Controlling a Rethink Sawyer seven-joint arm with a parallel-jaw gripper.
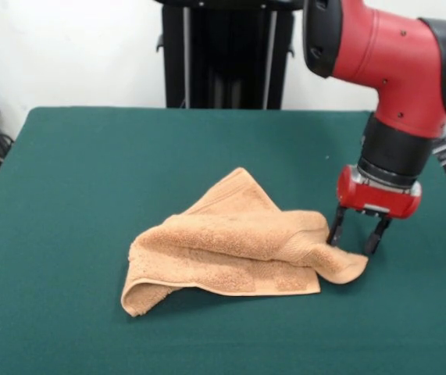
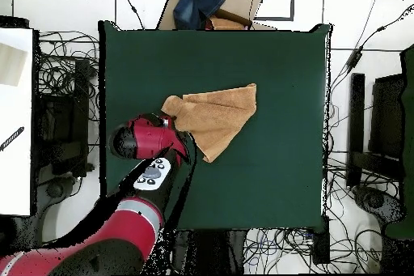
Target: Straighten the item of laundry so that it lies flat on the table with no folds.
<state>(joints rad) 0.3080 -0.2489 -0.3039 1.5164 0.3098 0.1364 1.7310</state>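
Red-bodied and black-fingered, the claw (image 1: pixel 357 232) hangs low over the table (image 1: pixel 74 164) at about four o'clock of the front view. Its two fingers (image 1: pixel 337 226) stand spread apart with green cloth showing between them — released, gripping nothing. One finger comes down right at the towel's nearest corner and looks to touch it, though I cannot be sure; the other stands just clear of the fabric.

From that same front view, the towel (image 1: pixel 230 250) lies a little past the middle of the table, toward five o'clock. It is far from flat: a thick roll of terry runs across its middle, a pointed flap sticks out toward twelve o'clock, and the edge at about eight o'clock curls up on itself. A woven band shows near the end by the claw.

Looking straight down in the overhead view, the towel (image 2: pixel 217 117) sits left of the table's centre as a rough triangle, its long point reaching toward five o'clock. The arm's red wrist (image 2: pixel 149 139) lies at the towel's eight o'clock side and hides the claw beneath it, so its fingers cannot be checked from above. Cables and dark equipment ring the table (image 2: pixel 283 78).

My reading is that the claw is lining up on a corner — the grasp not yet made. The next move would call for settling the fingers astride that corner, closing on a single layer, then drawing it outward, away from the bundle, low enough that the roll unrolls rather than drags.
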